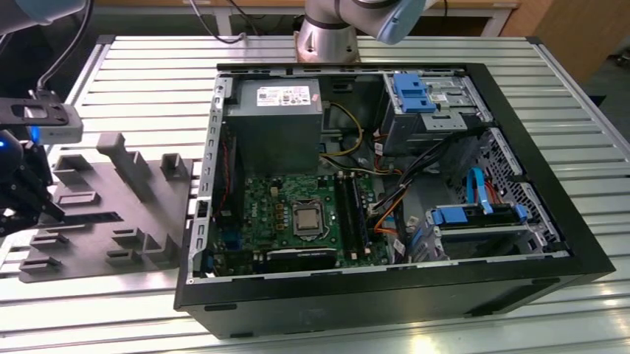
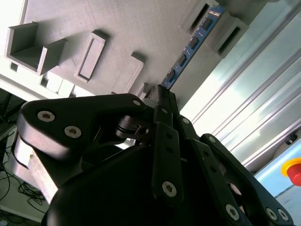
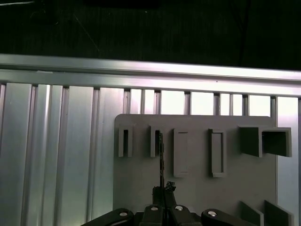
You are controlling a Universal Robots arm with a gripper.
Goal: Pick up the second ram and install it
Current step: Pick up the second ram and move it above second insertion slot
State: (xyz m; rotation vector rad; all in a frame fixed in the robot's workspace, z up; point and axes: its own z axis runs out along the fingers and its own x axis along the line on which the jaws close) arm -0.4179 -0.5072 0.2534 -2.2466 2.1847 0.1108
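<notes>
The second ram [image 2: 190, 44] is a thin blue-edged stick with black chips, running between grey blocks of the tray [image 2: 117, 28]. In the first wrist view the second ram [image 3: 162, 160] shows edge-on, in line with a narrow slot of the tray [image 3: 197, 188]. My gripper [image 2: 163, 96] has its black fingertips closed together on the stick's near end; the gripper [image 3: 164, 192] shows the same hold. Whether the stick still sits in its slot I cannot tell. In the exterior view the gripper [image 1: 22, 199] hangs over the tray [image 1: 99, 221] at the far left.
An open computer case [image 1: 394, 295] lies on the slatted aluminium table [image 1: 591, 184] to the exterior view's right of the tray. Inside are the green motherboard [image 1: 295, 214], long black memory slots [image 1: 350, 210], a grey power supply [image 1: 274, 118] and loose cables [image 1: 389, 214].
</notes>
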